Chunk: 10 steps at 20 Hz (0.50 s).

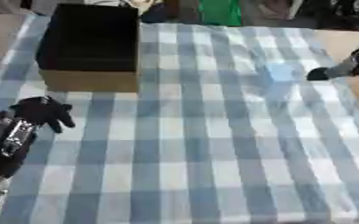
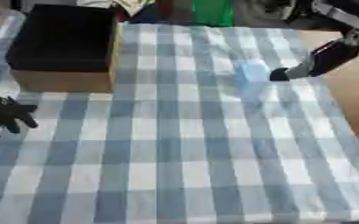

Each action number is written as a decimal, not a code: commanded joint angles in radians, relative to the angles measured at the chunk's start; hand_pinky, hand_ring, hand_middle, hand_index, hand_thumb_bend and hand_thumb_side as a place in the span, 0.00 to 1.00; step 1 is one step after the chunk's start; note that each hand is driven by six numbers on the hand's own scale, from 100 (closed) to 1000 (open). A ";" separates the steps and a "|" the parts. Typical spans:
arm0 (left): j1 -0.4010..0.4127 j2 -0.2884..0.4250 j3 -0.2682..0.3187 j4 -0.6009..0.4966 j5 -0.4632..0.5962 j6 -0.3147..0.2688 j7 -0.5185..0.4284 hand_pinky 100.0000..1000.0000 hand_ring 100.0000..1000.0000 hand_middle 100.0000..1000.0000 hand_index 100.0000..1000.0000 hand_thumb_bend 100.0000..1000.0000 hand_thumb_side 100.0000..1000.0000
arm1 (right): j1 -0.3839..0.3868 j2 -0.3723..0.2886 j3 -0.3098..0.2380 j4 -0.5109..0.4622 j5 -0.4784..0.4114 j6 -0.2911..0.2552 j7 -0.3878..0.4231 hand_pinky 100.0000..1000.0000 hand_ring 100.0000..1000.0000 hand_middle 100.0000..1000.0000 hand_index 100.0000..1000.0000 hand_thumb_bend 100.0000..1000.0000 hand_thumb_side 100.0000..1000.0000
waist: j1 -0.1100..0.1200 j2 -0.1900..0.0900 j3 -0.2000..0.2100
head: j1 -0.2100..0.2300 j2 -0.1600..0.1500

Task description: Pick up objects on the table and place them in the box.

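Soft, even daylight; heavy blur throughout.

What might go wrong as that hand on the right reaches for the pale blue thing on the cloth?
The right hand hovers well above the table, short of the pale blue object, and may nudge it away instead of grasping it. The object nearly blends into the checked tablecloth, so aiming may be hard. The box stands at the far left corner, a long carry across the table during which the object might drop. The left hand rests below the box.
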 commanded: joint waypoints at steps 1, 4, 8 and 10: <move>-0.008 0.017 0.001 -0.016 0.003 0.001 -0.001 0.85 0.48 0.44 0.36 0.11 0.78 | -0.018 -0.040 -0.018 -0.001 -0.001 -0.002 0.001 0.74 1.00 0.81 0.91 0.65 0.21 | 0.001 -0.018 0.000 | -0.001 -0.008; -0.008 0.017 0.000 -0.016 0.003 0.001 -0.001 0.85 0.48 0.44 0.36 0.11 0.78 | -0.023 -0.037 -0.016 0.003 0.000 -0.002 0.003 0.74 1.00 0.81 0.91 0.65 0.21 | 0.000 -0.018 0.002 | -0.002 -0.008; -0.008 0.017 0.000 -0.016 0.003 0.001 -0.002 0.85 0.48 0.44 0.36 0.11 0.78 | -0.032 -0.032 -0.012 0.015 0.005 -0.002 0.009 0.74 1.00 0.81 0.91 0.65 0.22 | -0.001 -0.017 0.006 | -0.002 -0.008; -0.009 0.017 0.000 -0.016 0.003 0.001 -0.002 0.85 0.48 0.44 0.36 0.11 0.79 | -0.039 -0.028 -0.010 0.026 0.013 -0.003 0.012 0.74 1.00 0.81 0.91 0.65 0.22 | -0.002 -0.016 0.008 | -0.003 -0.008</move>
